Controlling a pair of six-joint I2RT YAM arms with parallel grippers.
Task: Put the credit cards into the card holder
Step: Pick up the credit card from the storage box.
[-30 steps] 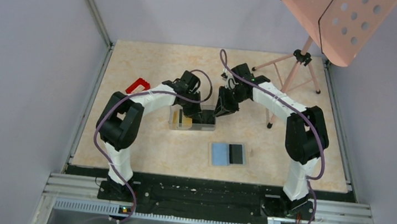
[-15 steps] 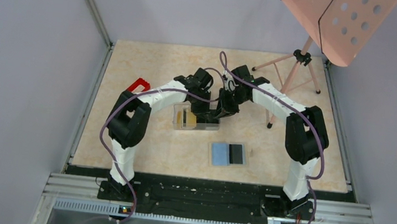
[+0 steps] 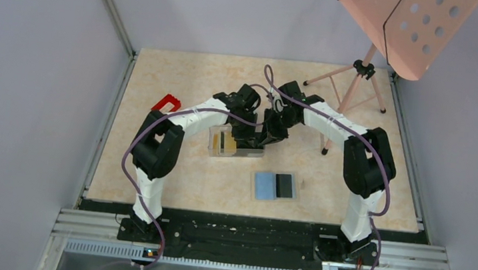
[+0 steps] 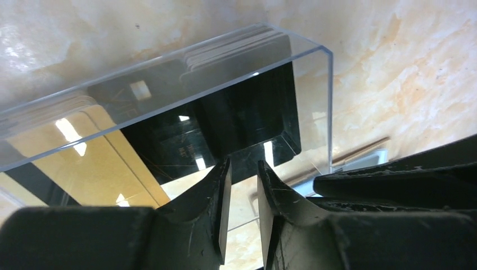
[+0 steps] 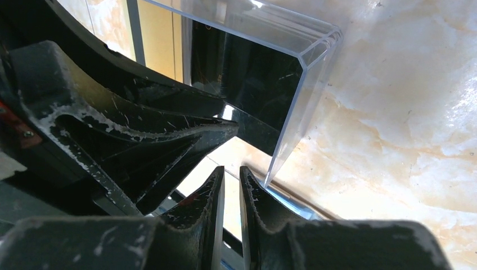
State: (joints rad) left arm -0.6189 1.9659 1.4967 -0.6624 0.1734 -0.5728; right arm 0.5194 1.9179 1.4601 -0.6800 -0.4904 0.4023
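- Top view: your left gripper has swung right since a second ago to the right end of the box. It now meets the right gripper there, mid-counter. The box has nudged right, with cards inside. The wallet lies open by the near edge, unmoved.
- Left wrist: left gripper fingers are a slit apart at the box. You cannot tell if they pinch its clear wall.
- Right wrist: right gripper is closed but for a hairline gap, just beside the box corner.
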